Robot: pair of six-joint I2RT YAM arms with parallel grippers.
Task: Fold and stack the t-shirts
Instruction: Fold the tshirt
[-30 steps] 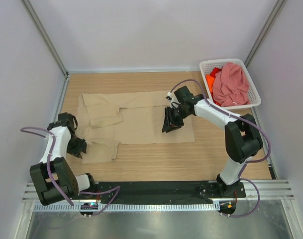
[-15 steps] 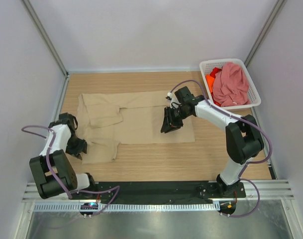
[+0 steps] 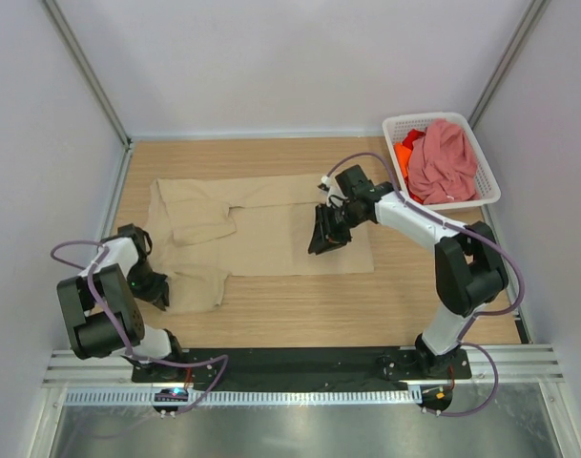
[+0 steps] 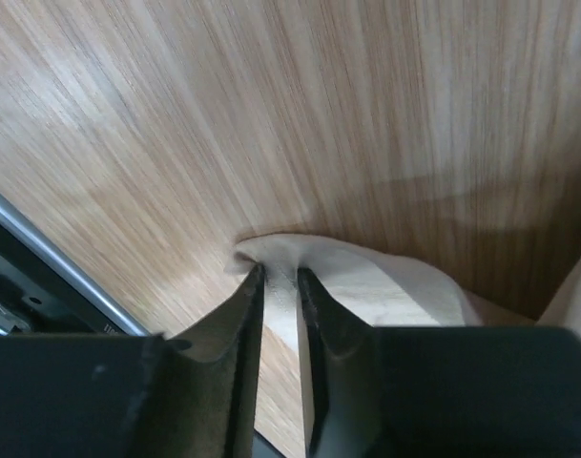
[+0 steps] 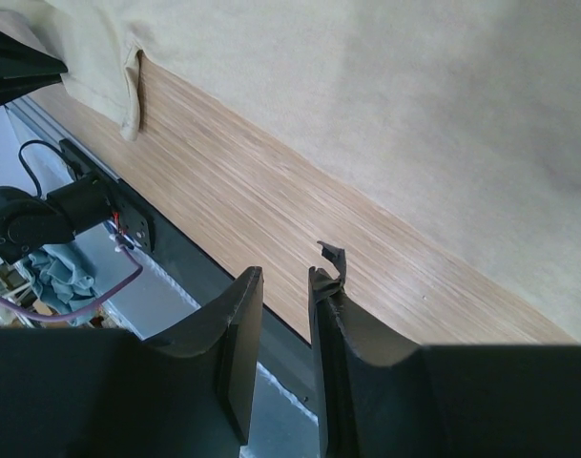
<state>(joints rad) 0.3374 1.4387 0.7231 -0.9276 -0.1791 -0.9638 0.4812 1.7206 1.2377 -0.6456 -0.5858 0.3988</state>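
Since a second ago the left gripper [image 4: 279, 286] has moved down to the table, jaws clenched on the beige-tan t-shirt [image 3: 271, 224] corner, which may slip free or bunch, while the right gripper [image 5: 285, 286], jaws nearly closed on nothing, hangs above it.

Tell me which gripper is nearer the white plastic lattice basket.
Right. The right gripper hangs over the beige-tan cloth t-shirt, left of the basket; the left gripper is far across.

Robotics lab test cell. Plain white walls [image 3: 271, 57] with metal corner posts [image 3: 85, 72] enclose a wood-grain table [image 3: 300, 305]. Two arms are bolted to a black base plate [image 3: 300, 361] at its near edge, beside an aluminium rail [image 3: 300, 401], with loose purple cabling [image 3: 99, 315].
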